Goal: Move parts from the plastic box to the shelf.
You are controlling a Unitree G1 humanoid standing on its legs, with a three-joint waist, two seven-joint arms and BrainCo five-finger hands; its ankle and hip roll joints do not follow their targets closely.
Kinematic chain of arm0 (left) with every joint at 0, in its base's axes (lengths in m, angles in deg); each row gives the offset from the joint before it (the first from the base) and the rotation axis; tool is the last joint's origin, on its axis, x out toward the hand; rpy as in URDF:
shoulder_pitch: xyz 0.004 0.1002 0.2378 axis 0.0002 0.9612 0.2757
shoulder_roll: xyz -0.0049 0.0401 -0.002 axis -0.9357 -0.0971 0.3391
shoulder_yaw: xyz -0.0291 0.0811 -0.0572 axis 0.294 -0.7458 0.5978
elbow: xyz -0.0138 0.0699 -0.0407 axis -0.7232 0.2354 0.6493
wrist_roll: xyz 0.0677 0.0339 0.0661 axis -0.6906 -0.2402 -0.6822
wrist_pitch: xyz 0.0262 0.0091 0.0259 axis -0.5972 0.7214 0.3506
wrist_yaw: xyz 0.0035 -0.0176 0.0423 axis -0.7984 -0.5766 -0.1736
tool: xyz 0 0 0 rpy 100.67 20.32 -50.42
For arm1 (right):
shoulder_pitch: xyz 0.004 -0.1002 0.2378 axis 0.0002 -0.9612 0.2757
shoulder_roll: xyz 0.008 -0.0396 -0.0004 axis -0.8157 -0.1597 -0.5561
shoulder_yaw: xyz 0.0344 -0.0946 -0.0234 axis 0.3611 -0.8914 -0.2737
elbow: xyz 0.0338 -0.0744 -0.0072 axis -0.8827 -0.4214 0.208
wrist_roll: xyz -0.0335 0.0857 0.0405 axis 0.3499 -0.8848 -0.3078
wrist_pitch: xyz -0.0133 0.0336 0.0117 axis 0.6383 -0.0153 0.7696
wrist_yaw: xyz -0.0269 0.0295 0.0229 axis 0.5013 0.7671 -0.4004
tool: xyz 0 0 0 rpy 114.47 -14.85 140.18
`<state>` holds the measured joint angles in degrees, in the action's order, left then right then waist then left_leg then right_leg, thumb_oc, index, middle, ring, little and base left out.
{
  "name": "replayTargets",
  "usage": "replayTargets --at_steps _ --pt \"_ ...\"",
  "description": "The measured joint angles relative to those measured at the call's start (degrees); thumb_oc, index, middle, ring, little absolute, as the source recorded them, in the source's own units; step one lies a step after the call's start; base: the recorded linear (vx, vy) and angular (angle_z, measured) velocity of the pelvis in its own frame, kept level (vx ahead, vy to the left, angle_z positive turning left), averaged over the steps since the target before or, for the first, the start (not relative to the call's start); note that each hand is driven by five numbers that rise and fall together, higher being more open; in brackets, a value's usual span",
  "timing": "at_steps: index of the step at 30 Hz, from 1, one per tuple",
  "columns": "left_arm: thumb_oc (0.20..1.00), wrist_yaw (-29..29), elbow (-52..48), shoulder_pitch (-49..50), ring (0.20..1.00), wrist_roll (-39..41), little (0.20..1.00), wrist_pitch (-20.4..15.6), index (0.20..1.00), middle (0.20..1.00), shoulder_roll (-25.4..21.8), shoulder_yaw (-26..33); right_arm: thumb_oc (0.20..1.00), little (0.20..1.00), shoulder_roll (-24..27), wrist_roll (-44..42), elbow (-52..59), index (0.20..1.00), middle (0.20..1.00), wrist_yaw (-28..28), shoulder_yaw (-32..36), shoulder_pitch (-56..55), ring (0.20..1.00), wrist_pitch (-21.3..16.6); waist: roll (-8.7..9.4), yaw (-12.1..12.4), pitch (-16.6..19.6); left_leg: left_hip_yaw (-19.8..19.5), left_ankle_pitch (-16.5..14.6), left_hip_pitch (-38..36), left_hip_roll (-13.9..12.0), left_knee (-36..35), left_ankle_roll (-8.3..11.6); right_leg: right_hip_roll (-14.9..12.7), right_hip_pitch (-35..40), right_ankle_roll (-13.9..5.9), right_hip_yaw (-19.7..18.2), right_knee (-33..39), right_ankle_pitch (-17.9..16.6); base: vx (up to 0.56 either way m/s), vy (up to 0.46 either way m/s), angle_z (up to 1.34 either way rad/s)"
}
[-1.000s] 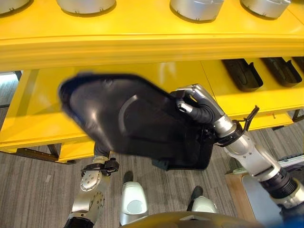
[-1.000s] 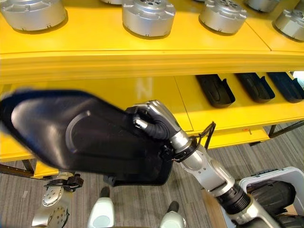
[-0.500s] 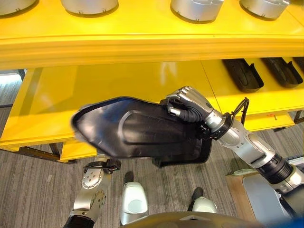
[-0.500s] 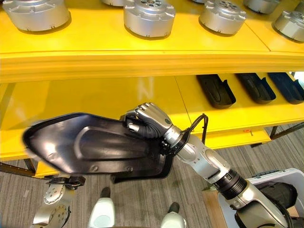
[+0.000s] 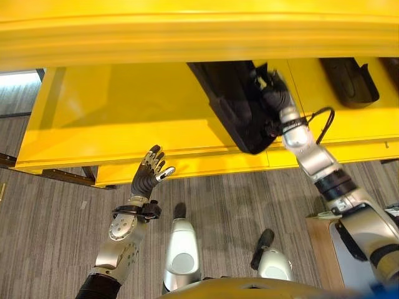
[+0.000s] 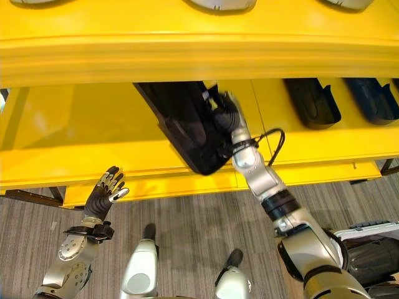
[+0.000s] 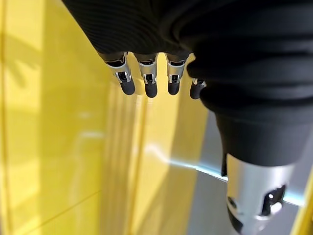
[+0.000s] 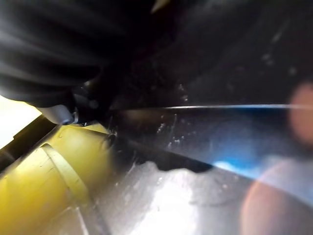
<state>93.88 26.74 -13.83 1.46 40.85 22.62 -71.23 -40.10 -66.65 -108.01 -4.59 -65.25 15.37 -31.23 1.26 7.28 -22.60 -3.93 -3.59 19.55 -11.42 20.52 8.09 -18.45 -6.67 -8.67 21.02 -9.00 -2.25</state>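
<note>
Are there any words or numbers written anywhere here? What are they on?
None can be read.
Yellow shelf: plain, no label or number shows.
Big black part held by the right robot hand: no readable marking.
Smaller black parts further along the shelf: no print that can be made out.
Left robot hand: no writing.

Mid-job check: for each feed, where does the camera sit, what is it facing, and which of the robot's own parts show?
Left eye view: head camera, looking down at the yellow shelf; right hand grips the black part, left hand open.
Right eye view: same scene.
Left wrist view: along the left hand's straight fingers, facing the shelf.
Right wrist view: pressed close against the black part.
Shared: the shelf.
</note>
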Motion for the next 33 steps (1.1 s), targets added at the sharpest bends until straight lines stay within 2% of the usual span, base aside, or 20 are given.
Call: replayTargets --at_steps 6,10,15,17,22,23,26,33 --pt "1.0 0.04 -1.54 -1.76 1.0 0.45 1.0 -0.53 1.0 1.0 -1.53 -0.82 0.2 0.2 0.56 -8.24 -5.92 0.2 0.2 -2.28 0.29 9.8 0.2 0.06 -0.33 0.75 -3.75 -0.59 -0.58 4.14 1.48 3.08 -0.93 -1.66 -3.47 0.22 -0.02 -2.6 0.17 -0.08 0.025 0.07" --pt "1.0 0.05 -2.52 -3.07 1.0 1.65 1.0 -0.91 1.0 1.0 -2.13 -0.47 0.2 0.2 1.17 -9.98 -5.89 0.2 0.2 -3.0 0.12 10.86 0.2 0.08 -0.64 1.2 -5.11 -0.96 -1.56 7.28 2.37 5.31 -1.94 -2.78 -6.34 0.46 -0.34 -5.17 1.27 -0.02 -0.01 0.06" --pt "1.0 0.19 -2.46 -2.39 1.0 2.3 1.0 -0.79 1.0 1.0 -3.09 -0.55 0.2 0.2 5.16 -10.2 -8.42 0.2 0.2 -3.76 -0.29 14.98 0.2 0.08 -0.59 1.88 -6.54 -1.39 -1.24 12.65 3.0 7.6 -1.84 -3.81 -12.47 -0.07 -1.35 -8.95 2.01 -0.06 0.006 0.04" --pt "1.0 0.55 -2.29 -1.46 1.0 2.31 1.0 -0.72 1.0 1.0 -3.03 -1.07 0.2 0.2 7.58 -11.21 -9.71 0.2 0.2 -4.77 -0.26 15.95 0.2 0.59 -0.58 1.69 -6.65 -1.47 -1.3 15.04 3.87 8.64 -2.16 -4.77 -14.77 0.05 -1.52 -10.26 2.29 -0.07 0.025 0.08" --pt "1.0 1.22 -2.14 -1.81 1.0 2.34 1.0 -0.71 1.0 1.0 -3.07 -1.1 0.2 0.2 7.58 -14.0 -16.14 0.2 0.2 -6.12 -0.33 18.42 0.2 0.59 -0.57 1.47 -6.75 -1.45 -1.92 17.01 4.78 11.04 -3.12 -5.76 -17.08 0.33 -2.74 -12.81 2.75 -0.06 0.018 0.02" --pt "1.0 1.23 -2.22 -2.11 1.0 2.36 1.0 -0.71 1.0 1.0 -3.13 -1.32 0.2 0.2 7.62 -14.57 -20.4 0.2 0.2 -6.12 -0.89 21.31 0.2 0.52 -0.59 1.11 -6.77 -1.68 -2.5 19.57 4.78 13.69 -3.5 -6.31 -19.77 0.17 -3.28 -16.2 4.14 -0.06 0.021 0.01" --pt "1.0 1.25 -2.22 -2.27 1.0 3.54 1.0 -0.65 1.0 1.0 -3.32 -2.5 0.2 0.2 7.58 -15.89 -27.48 0.2 0.2 -6.08 -2.11 23.98 0.2 0.58 -0.58 0.83 -6.79 -2.47 -3.72 22.08 4.78 16.98 -3.9 -6.67 -22.2 -0.09 -3.83 -19.86 5.52 -0.02 0.013 0.02" --pt "1.0 1.31 -2.25 -1.92 1.0 3.96 1.0 -0.58 1.0 1.0 -4.45 -2.77 0.2 0.2 7.98 -19.14 -35.95 0.2 0.2 -6.07 -2.5 25.1 0.2 1.04 -0.56 0.56 -6.77 -2.54 -4.0 23.65 5.72 18.04 -4.27 -6.77 -23.03 0.06 -5.36 -19.21 5.62 -0.01 0.017 0.03"
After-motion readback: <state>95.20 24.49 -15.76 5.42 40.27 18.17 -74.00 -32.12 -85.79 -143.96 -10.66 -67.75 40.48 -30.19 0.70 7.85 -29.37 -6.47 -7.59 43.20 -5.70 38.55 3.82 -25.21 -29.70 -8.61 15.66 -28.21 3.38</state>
